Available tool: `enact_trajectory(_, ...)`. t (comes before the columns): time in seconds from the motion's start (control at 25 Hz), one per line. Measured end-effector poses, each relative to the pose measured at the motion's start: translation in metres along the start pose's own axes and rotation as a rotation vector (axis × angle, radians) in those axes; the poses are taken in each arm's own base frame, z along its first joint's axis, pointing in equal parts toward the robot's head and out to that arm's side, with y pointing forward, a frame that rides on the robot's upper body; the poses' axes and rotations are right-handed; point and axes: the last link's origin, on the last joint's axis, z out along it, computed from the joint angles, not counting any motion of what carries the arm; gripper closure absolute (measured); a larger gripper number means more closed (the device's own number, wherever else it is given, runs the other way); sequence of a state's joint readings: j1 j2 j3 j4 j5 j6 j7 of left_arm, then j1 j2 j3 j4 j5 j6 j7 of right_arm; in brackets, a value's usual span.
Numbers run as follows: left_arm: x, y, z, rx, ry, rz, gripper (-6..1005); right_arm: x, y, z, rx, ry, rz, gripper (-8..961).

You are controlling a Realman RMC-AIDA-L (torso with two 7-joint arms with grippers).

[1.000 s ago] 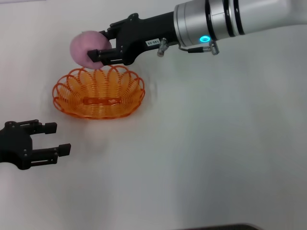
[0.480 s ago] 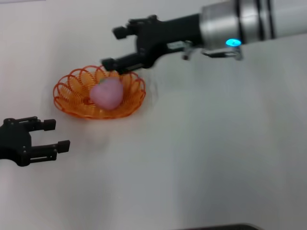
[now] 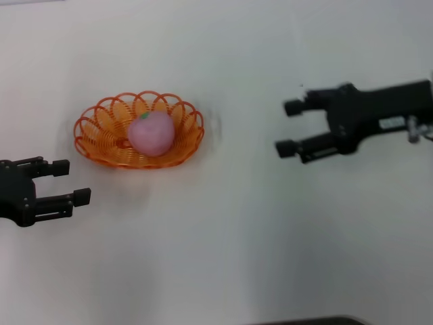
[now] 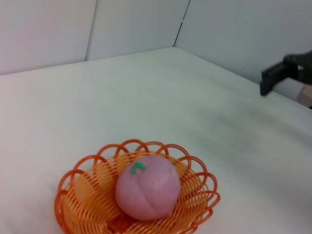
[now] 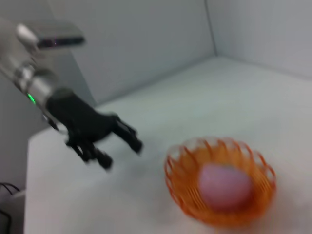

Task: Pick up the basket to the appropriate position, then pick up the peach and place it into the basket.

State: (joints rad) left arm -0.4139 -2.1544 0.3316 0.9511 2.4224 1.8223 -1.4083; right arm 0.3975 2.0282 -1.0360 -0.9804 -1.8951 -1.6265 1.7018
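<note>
The orange wire basket (image 3: 101,145) stands on the white table at the left of centre. The pink peach (image 3: 151,133) lies inside it, green spot up. They also show in the left wrist view, basket (image 4: 78,200) and peach (image 4: 147,186), and in the right wrist view, basket (image 5: 183,190) and peach (image 5: 224,186). My right gripper (image 3: 289,128) is open and empty, well to the right of the basket. My left gripper (image 3: 70,181) is open and empty, near the table's left edge, just in front of the basket.
The white table (image 3: 223,230) is bare around the basket. Grey walls stand behind it in the wrist views. The left arm (image 5: 83,122) shows in the right wrist view, beside the basket.
The right gripper let go of the peach, which dropped into the basket. It then drew back far to the right, open. The left gripper shifted slightly left.
</note>
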Motion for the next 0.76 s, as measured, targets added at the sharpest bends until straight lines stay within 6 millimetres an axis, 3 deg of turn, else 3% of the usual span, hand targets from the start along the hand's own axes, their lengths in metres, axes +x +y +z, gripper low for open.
enact_trajectory(0.2, 0.002, -0.002, -0.001, 0.006, 0.004, 0.004, 245, 0.016, -0.002, -0.008, 0.042, 0.027, 0.048, 18)
enact_trajectory(0.76, 0.004, -0.002, -0.002, 0.0, 0.006, 0.008, 245, 0.01, -0.004, 0.001, 0.036, 0.043, 0.031, 23)
